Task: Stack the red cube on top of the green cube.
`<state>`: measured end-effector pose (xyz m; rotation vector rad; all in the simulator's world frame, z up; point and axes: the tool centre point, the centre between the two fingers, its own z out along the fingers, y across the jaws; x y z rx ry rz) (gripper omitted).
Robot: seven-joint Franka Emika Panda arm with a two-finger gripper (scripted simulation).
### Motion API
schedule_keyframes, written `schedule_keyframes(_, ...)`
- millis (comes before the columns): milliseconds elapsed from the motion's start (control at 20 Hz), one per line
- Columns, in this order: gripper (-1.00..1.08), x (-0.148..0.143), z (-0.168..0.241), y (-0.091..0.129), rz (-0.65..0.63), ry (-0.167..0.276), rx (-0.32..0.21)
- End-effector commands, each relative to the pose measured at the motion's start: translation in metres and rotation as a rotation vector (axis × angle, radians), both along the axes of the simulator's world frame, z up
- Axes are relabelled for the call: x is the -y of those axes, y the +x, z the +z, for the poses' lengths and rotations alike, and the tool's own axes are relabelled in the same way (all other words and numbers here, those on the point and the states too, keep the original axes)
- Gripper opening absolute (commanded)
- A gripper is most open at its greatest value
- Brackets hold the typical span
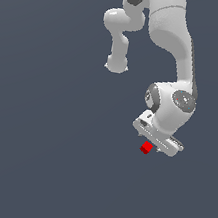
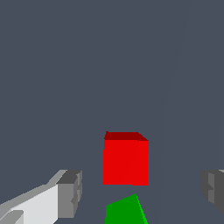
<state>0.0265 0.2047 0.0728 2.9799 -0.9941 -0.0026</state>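
In the wrist view the red cube (image 2: pixel 125 159) lies between my two fingers, touching neither. One grey fingertip (image 2: pixel 70 192) and the other (image 2: pixel 213 188) stand far apart, so my gripper (image 2: pixel 141 190) is open. The green cube (image 2: pixel 125 211) shows close beside the red cube, cut off by the picture's edge; a thin gap shows between them. In the exterior view the red cube (image 1: pixel 146 147) sits just under the white gripper (image 1: pixel 156 146), and the green cube is hidden there.
A plain dark grey floor (image 1: pixel 36 159) surrounds the cubes. The arm's white links (image 1: pixel 169 35) rise behind the gripper toward the top of the exterior view.
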Motion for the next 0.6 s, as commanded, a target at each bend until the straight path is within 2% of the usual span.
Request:
schedule_keyframes(0, 1.0, -0.004, -0.002, 0.003, -0.018, 0.0, 0.001)
schedule_keyframes(550, 1.0, -0.005, -0.012, 0.005, -0.025, 0.0, 0.001)
